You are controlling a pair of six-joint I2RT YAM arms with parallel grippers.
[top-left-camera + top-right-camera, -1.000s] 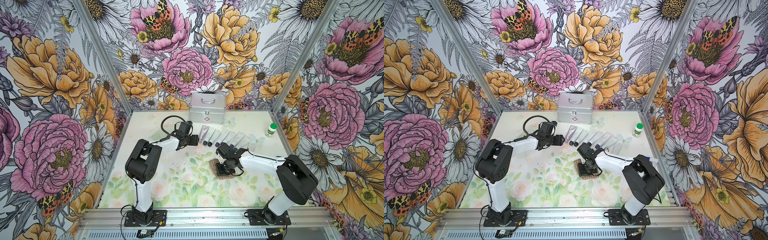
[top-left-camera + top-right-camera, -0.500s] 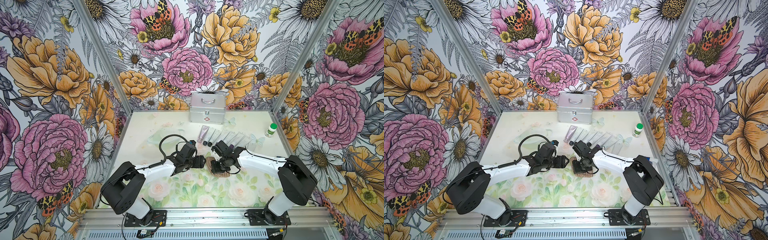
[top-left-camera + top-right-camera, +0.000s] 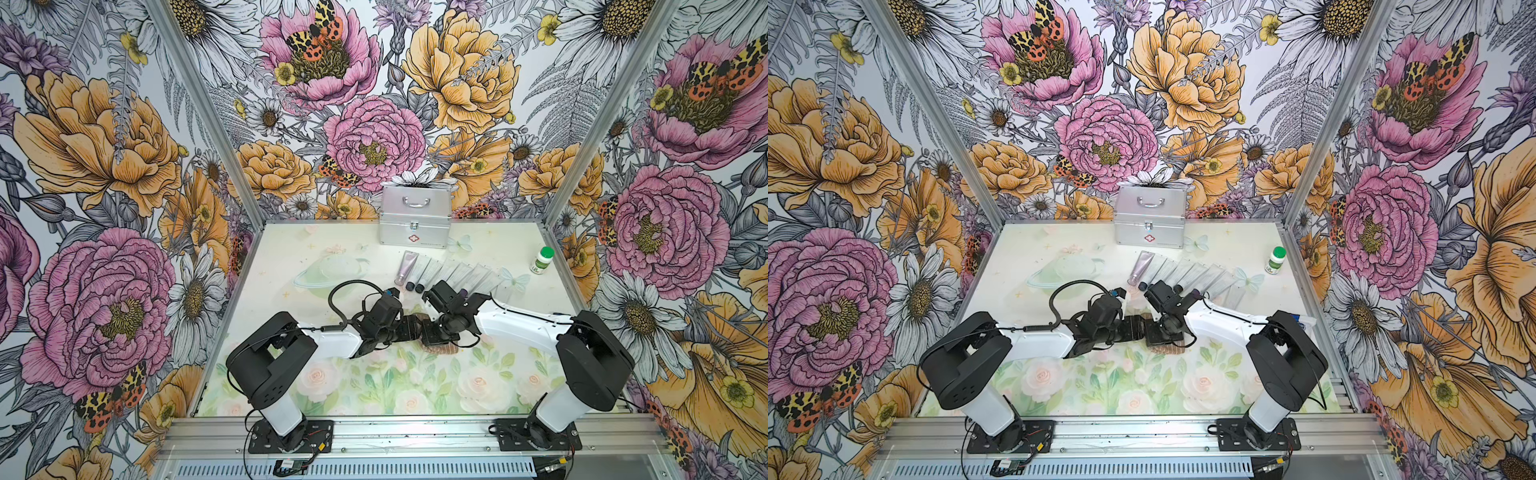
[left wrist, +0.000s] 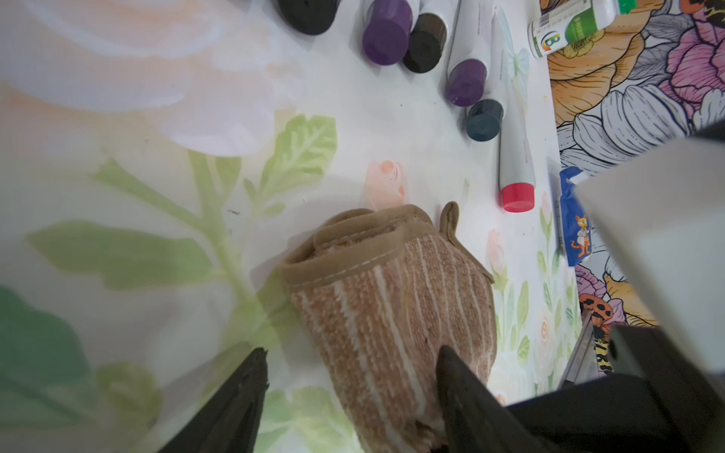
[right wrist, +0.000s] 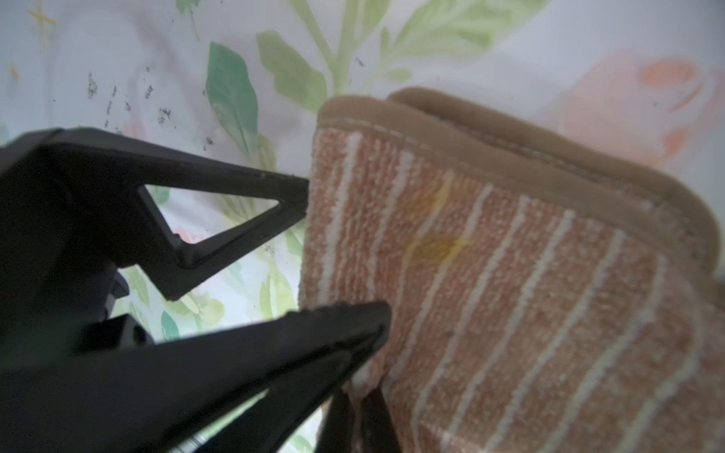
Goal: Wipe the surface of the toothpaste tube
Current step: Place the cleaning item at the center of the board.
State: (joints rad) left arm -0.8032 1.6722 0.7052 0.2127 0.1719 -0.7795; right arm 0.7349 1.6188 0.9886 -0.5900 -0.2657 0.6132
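floral booth, flowered mat (image 3: pixel 374 386). right gripper (image 3: pixel 435 337) pinched shut on striped cloth (image 4: pixel 392 306), mid-mat. left gripper (image 4: pixel 349 353) jaws apart, one tip over cloth, other over bare mat. tube row (image 3: pixel 457 272) just behind both grippers, caps toward them, long axes slanting to back wall. right arm looks nearer. which tube is toothpaste: cannot tell.

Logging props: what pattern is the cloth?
Cloth: brown, white stripes, tan trim; clearest in right wrist view.
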